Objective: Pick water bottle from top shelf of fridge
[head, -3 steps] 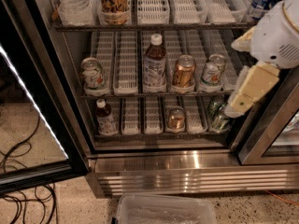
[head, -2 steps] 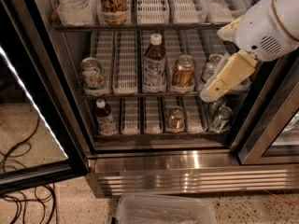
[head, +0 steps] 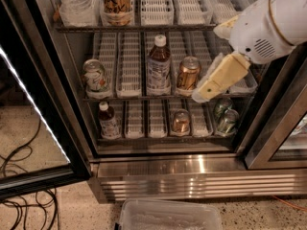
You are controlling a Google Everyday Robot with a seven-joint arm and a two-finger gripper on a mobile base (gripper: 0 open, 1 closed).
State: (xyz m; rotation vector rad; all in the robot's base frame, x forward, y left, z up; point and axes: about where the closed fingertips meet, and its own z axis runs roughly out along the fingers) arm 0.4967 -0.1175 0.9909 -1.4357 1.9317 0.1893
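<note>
Hand (head: pixel 207 86) cream-yellow, right of centre; water bottle (head: pixel 76 4) clear, ribbed, upper left; top shelf (head: pixel 156 4) trays white, slotted; fridge (head: pixel 168 176) base steel, ribbed.

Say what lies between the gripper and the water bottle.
Camera view: a copper can and a brown bottle on the middle shelf stand between the gripper, at right, and the water bottle, top left.

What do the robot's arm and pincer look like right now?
The arm is a bulbous white shell with a thin tan seam ring and a dotted vent. The pincer, at the right of the middle shelf, is pale cream-yellow, flat and tapered.
</note>
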